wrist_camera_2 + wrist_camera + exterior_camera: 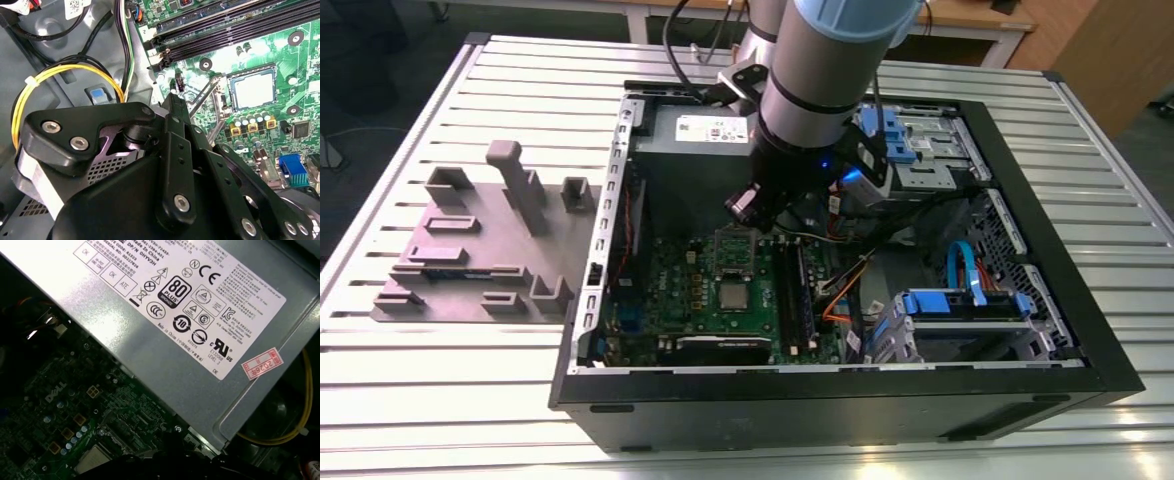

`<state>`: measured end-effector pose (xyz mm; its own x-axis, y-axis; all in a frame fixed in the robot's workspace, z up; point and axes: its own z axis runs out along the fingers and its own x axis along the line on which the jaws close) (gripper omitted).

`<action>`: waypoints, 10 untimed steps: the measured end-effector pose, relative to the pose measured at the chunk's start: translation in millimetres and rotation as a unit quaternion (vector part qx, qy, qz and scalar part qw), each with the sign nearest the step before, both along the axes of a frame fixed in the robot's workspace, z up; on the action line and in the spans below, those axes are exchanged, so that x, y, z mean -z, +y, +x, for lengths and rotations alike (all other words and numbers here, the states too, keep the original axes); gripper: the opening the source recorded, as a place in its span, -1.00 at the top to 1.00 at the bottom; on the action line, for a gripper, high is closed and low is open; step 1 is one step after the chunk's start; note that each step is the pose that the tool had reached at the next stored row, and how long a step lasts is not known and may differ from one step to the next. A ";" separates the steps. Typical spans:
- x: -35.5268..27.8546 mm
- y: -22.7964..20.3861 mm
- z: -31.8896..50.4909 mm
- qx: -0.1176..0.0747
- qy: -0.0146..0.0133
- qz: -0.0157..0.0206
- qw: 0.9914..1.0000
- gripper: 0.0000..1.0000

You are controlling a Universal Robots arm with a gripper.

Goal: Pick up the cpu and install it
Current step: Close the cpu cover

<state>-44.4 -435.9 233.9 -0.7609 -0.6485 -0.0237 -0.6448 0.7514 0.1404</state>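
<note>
Inside the computer case, the cpu sat on the motherboard, hand hovering nearby. It was closed.

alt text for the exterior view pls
A robot arm reaches down into an open computer case lying on a slatted metal table, its wrist above the green motherboard. The cpu sits in the board's socket; a grey holder tray lies at the exterior view's left.

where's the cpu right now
In the exterior view the cpu lies flat on the green motherboard inside the computer case, just to that view's left of the memory slots.
</note>
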 end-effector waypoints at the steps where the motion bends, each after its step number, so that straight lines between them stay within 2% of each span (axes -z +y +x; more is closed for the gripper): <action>1: -0.4 0.0 -0.2 0.000 0.000 0.000 1.000 0.79; 10: -2.2 -0.7 -0.8 -0.003 0.000 0.000 1.000 0.79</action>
